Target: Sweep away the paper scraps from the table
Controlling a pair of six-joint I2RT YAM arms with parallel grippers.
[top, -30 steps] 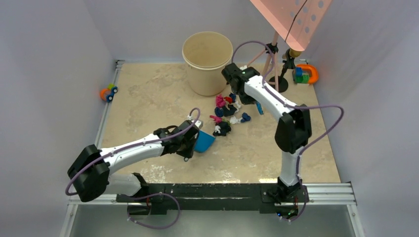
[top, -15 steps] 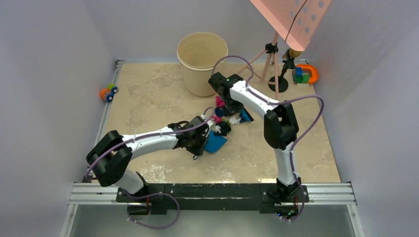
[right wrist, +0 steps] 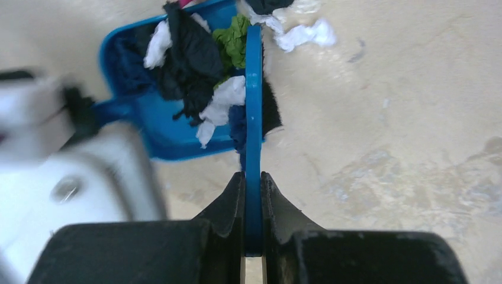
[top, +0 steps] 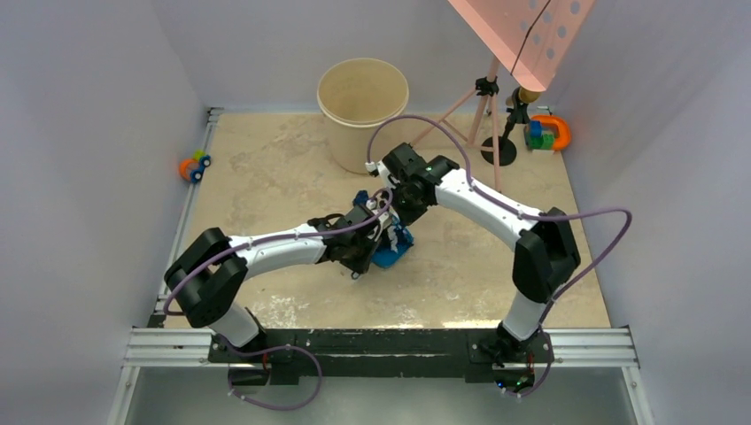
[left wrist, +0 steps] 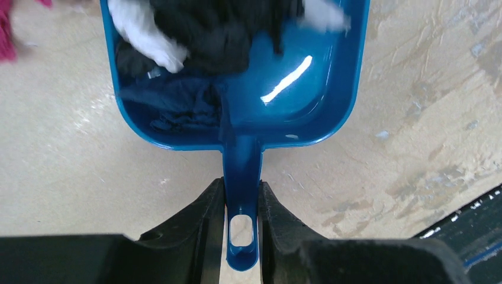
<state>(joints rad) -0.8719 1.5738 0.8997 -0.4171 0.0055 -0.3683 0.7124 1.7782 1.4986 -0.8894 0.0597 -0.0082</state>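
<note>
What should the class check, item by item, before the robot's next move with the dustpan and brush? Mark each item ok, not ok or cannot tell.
1. Grip of the left end effector on the dustpan handle: ok.
2. The right end effector is shut on the brush: ok.
3. Some paper scraps lie inside the dustpan: ok, black, white and green ones.
4. All scraps are off the table: not ok. A white scrap lies past the brush and a pink scrap beside the dustpan.
5. The dustpan's front lip sits flat on the table: cannot tell.
6. The bucket is upright with its mouth open: ok.
</note>
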